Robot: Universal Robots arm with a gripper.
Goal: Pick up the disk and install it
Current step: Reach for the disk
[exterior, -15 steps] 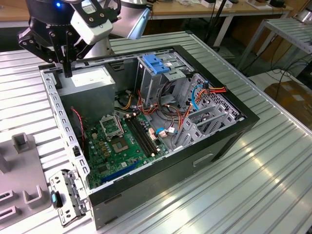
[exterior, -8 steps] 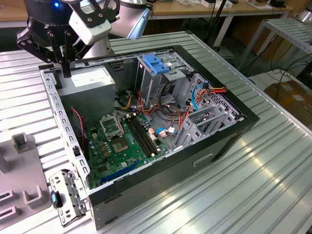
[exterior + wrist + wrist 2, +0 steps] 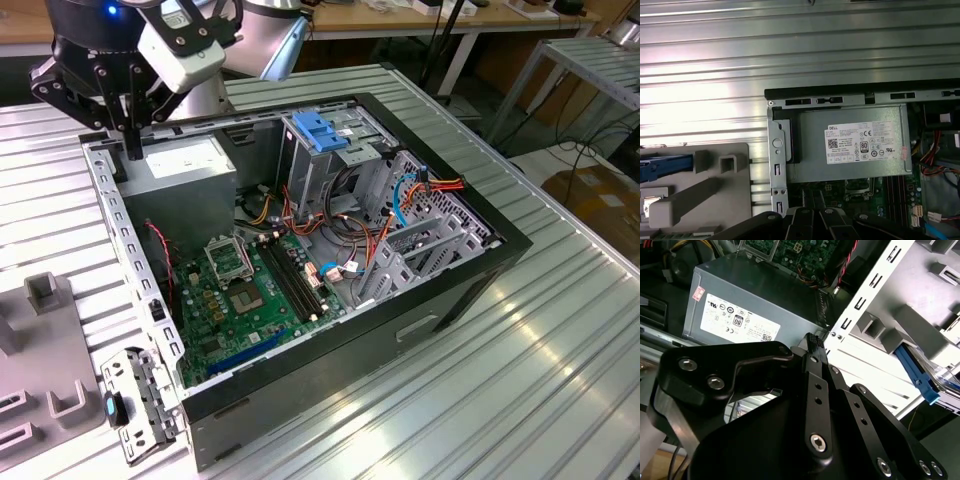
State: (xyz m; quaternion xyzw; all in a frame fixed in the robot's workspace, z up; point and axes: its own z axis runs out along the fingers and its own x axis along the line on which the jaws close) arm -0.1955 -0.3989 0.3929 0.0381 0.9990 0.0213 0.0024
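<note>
The disk [image 3: 664, 168] lies in a grey holder [image 3: 715, 186] on the table beside the open computer case [image 3: 440, 290]. Only one of its bright blue side rails shows, and that blue rail [image 3: 916, 371] appears again in the second wrist view. My gripper [image 3: 133, 148] hangs over the case's back corner at the exterior view's left, just above the grey power supply [image 3: 185, 172]. Its black fingers [image 3: 812, 347] are pressed together with nothing between them. The gripper is apart from the disk, which sits off to the side outside the case wall.
Inside the case are a green motherboard [image 3: 245, 290], bundled cables [image 3: 350, 235] and a drive cage topped by a light-blue latch plate [image 3: 320, 130]. The perforated case wall [image 3: 777, 165] stands between holder and power supply [image 3: 850, 145]. The ribbed metal table [image 3: 520, 380] surrounds the case.
</note>
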